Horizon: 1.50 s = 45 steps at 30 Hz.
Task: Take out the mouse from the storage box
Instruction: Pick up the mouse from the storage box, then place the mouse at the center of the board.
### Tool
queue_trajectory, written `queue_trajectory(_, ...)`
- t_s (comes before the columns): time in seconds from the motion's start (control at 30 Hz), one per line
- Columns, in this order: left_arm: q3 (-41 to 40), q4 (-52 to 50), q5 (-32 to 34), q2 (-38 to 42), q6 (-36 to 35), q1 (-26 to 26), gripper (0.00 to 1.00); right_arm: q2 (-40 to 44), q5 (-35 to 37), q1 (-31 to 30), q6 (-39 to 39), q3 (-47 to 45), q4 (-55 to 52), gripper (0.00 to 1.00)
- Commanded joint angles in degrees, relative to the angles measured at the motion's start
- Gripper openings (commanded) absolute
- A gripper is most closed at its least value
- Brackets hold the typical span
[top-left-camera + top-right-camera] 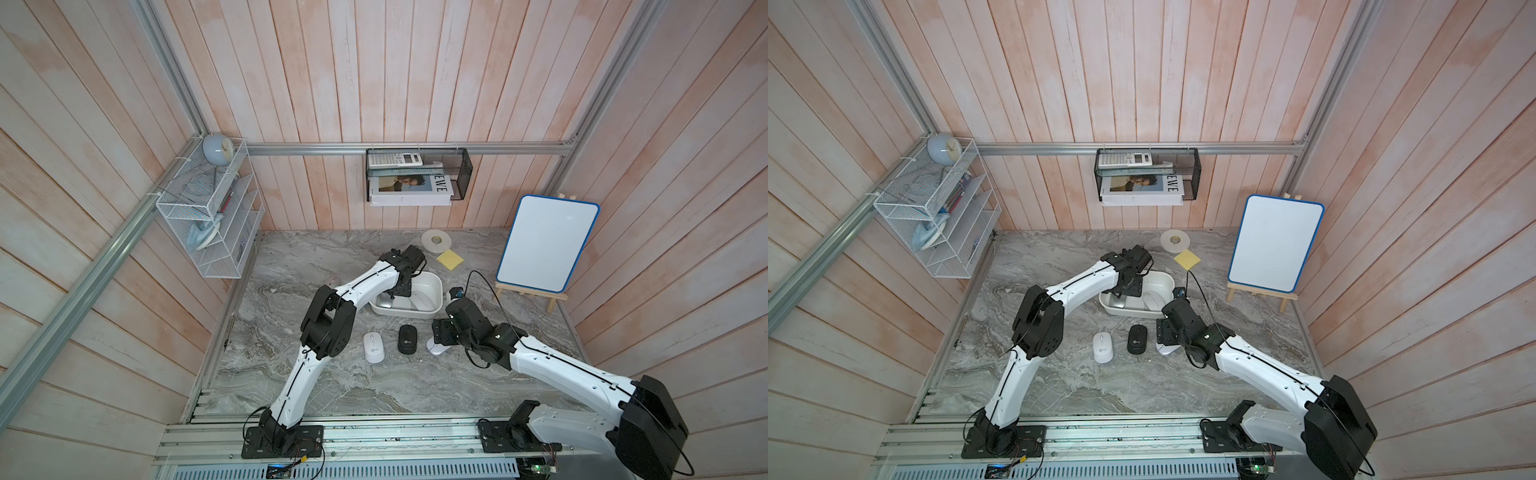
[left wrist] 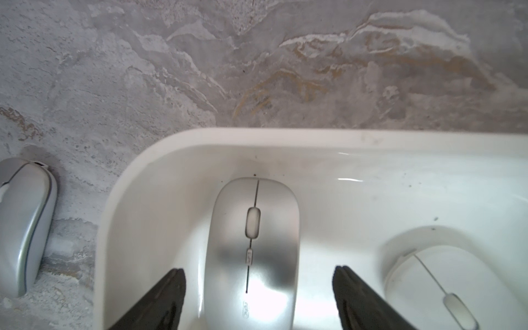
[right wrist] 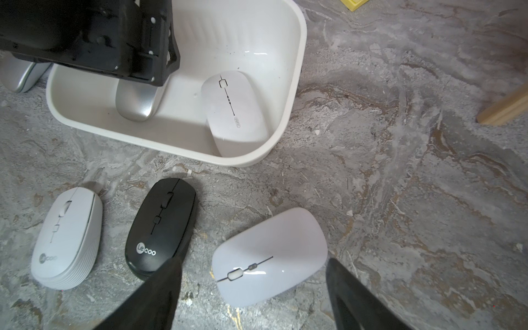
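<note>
The white storage box (image 1: 437, 283) (image 1: 1169, 281) sits mid-table and holds a silver mouse (image 2: 251, 251) (image 3: 137, 105) and a white mouse (image 3: 234, 111) (image 2: 445, 285). My left gripper (image 2: 258, 271) (image 1: 401, 289) reaches down into the box, open, with one finger on each side of the silver mouse and a gap at both sides. My right gripper (image 3: 253, 261) (image 1: 440, 332) hangs open in front of the box over another white mouse (image 3: 271, 254) (image 1: 438, 347) that lies on the table, not touching it.
A white Lecoo mouse (image 1: 373, 347) and a black Lecoo mouse (image 1: 407, 339) lie in front of the box, and a silver mouse (image 2: 25, 223) lies beside its left end. Behind are a tape roll (image 1: 436, 241), yellow sticky notes (image 1: 450, 260) and a whiteboard on an easel (image 1: 546, 245).
</note>
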<state>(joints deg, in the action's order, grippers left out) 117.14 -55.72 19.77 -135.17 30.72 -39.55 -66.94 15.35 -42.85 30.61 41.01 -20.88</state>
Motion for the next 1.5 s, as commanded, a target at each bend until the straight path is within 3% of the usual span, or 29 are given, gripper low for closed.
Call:
queue_trajectory(0.0, -0.4, -0.4, -0.3, -2.8, 1.1, 0.1, 0.86, 0.5, 0.1, 0.3, 0.9, 0.0, -0.2, 0.84)
queue_trajectory(0.3, 0.4, -0.2, -2.4, -5.5, 1.5, 0.2, 0.83, 1.1, 0.6, 0.3, 0.8, 0.2, -1.0, 0.84)
queue_trajectory(0.73, 0.3, 0.8, 0.3, -1.3, 0.8, -0.6, 0.48, 1.1, 1.9, 0.3, 1.1, 1.2, -2.6, 0.93)
queue_trajectory(1.23, -5.0, 0.6, 5.9, 15.1, -0.2, -1.8, 0.44, 1.6, 2.6, 0.3, 1.6, 1.2, -3.2, 0.93)
queue_trajectory(1.47, -10.1, 0.3, 7.7, 21.9, -0.2, 1.1, 0.44, 1.9, 2.6, 0.4, 1.7, 1.5, -3.7, 0.94)
